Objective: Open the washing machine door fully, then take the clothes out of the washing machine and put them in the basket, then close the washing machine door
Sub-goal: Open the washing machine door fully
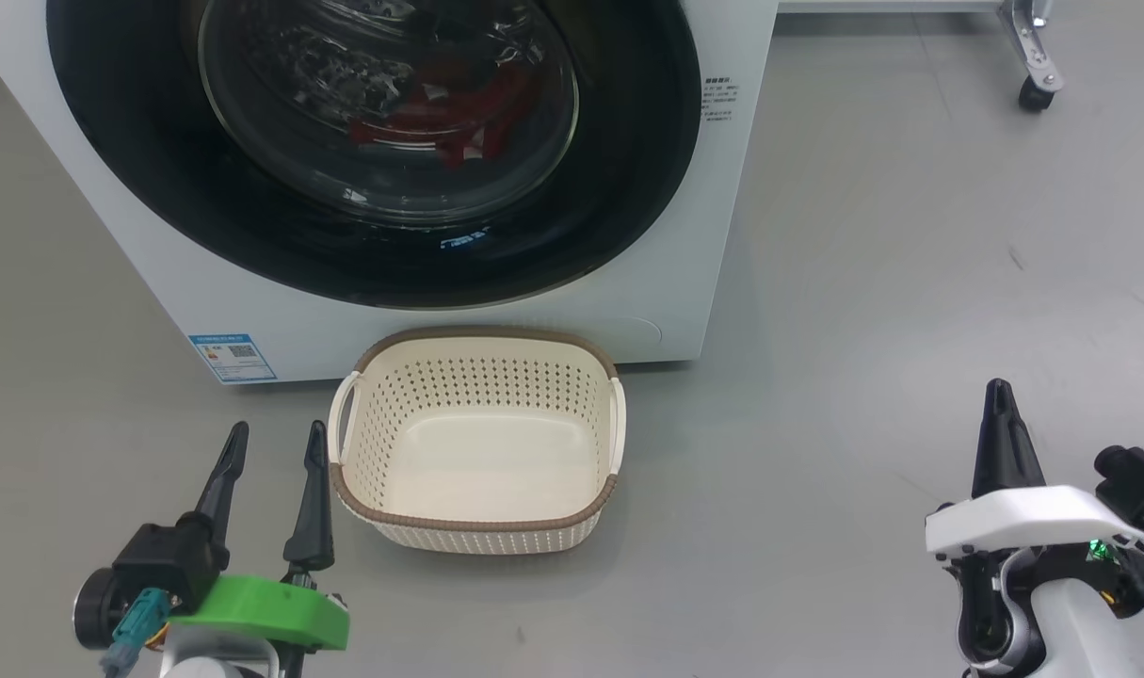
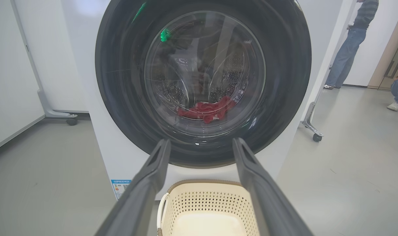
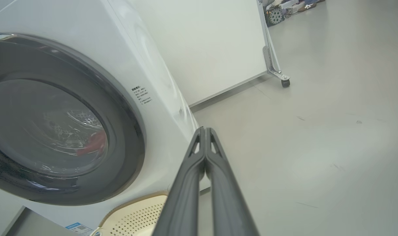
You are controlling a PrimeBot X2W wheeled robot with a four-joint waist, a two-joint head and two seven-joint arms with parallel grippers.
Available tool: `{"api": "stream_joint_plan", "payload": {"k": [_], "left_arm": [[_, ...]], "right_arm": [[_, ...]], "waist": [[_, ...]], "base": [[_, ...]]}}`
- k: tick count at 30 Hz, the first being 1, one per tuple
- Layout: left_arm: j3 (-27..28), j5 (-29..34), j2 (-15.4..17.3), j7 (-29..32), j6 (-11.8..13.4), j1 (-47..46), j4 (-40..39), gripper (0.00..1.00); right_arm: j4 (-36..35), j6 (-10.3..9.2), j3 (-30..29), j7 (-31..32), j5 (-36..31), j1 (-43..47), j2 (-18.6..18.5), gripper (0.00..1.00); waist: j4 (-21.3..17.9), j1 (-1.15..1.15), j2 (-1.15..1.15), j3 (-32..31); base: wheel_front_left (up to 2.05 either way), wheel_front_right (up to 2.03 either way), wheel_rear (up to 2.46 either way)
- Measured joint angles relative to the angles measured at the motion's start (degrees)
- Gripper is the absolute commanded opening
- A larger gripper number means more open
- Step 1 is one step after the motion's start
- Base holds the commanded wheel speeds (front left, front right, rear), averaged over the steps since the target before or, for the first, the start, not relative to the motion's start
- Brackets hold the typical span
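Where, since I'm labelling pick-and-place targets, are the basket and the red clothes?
basket [image 1: 482, 539]: head view, near perforated wall.
red clothes [image 2: 205, 109]: left wrist view, middle of the heap.

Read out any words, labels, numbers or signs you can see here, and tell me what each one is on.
No text here is clear enough to quote.
Blue label sticker, low on the front of the washing machine: small print and a QR-style square, too small to read.
Block of grey print on the front panel, right of the washing machine door: several short lines, too small and blurred to read.
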Motion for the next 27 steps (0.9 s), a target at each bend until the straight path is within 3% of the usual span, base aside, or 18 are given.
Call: {"api": "stream_joint_plan", "payload": {"k": [9,17,27], "left_arm": [[-0.5,0.5,-0.5,0.0,-0.5,-3.4,-1.3,1.00],[-0.9,0.5,-1.3,0.0,-0.6,-6.6,-2.3,1.00],[-1.9,0.7,-1.6,0.0,-1.0,-9.9,-3.4,1.00]], "right_arm": [[0.4,4.65,-5.8,7.8,22.4,-7.5,2.0,0.00],[1.5,5.04,-8.7,18.5,40.4,-16.5,1.8,0.00],[1.4,3.94,-10.8,28.6,49.1,-28.5,0.6,0.00]], "waist": [[0.9,0.00,0.00,4.5],[2.4,0.00,0.00,8.6],[4.6,0.00,0.00,14.1]], "base": [[0.00,0.00,0.00],[0.00,0.00,0.00],[0.00,0.00,0.00]]}}
